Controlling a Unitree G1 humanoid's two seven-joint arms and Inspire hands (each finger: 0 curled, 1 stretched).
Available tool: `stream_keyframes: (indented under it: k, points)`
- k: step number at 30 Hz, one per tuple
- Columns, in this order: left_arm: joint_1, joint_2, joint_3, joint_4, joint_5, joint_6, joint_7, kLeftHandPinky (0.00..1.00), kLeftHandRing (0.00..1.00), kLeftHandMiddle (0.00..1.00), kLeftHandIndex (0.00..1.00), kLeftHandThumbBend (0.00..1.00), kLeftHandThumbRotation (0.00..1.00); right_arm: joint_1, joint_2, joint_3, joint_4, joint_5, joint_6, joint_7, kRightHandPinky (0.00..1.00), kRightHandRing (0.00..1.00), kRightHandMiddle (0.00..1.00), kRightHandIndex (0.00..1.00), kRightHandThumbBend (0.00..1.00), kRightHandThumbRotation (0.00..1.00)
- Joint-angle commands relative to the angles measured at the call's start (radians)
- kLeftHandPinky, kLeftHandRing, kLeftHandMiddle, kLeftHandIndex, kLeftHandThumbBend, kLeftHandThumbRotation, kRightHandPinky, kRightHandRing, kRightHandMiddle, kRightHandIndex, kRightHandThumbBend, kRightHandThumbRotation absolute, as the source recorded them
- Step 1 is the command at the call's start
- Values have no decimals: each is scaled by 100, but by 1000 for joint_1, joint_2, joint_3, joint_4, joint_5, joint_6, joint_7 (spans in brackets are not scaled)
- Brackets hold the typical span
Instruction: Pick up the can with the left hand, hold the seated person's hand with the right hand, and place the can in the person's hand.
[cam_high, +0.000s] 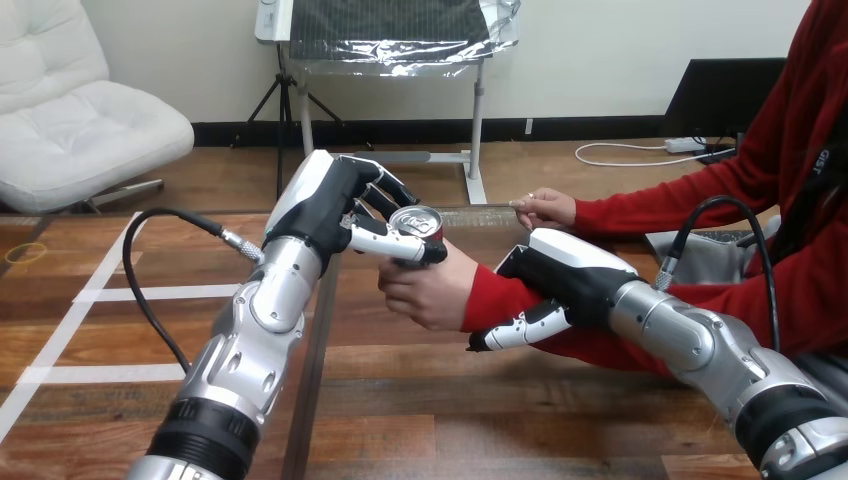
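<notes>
Tabletop (420, 400), left hand (330, 205) apparently gripping can (415, 222)

Most of can (416, 220) behind left hand (335, 205), person's hand (425, 290).

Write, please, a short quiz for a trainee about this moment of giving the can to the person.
1. True or false: the can stands on the table.
2. Which robot hand has its fingers curled round the can? A. the left hand B. the right hand C. neither
3. Fill in: the right hand grips the person's red-sleeved ____.

Key: 1 false, it is held up above the table; 2 A; 3 wrist.
</notes>
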Motion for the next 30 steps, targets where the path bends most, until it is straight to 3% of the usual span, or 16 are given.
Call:
stream_keyframes:
  k: [1, 8, 17, 24, 30]
  points:
    - [-42, -26, -21, 7, -7, -30, -17, 34, 38, 43, 46, 74, 0, -79, 37, -12, -87, 24, -28, -24, 26, 29, 33, 33, 66, 41]
    - [-38, -31, -3, 7, -35, -34, -27, 35, 39, 44, 47, 73, 0, -77, 33, -12, -88, 24, -32, -24, 26, 29, 33, 32, 66, 40]
    - [-24, -26, 21, -23, -86, -19, -60, 43, 50, 52, 51, 71, 1, -75, 27, -12, -85, 24, -43, -29, 26, 30, 33, 33, 65, 40]
    - [-2, -16, 52, -37, -137, -60, -88, 56, 64, 64, 60, 67, 26, -70, 24, -18, -87, 35, -45, -24, 27, 30, 34, 33, 68, 41]
    - [22, -9, 76, -68, -173, -61, -102, 72, 78, 77, 72, 71, 50, -63, 19, -21, -95, 42, -47, -15, 29, 32, 36, 35, 71, 43]
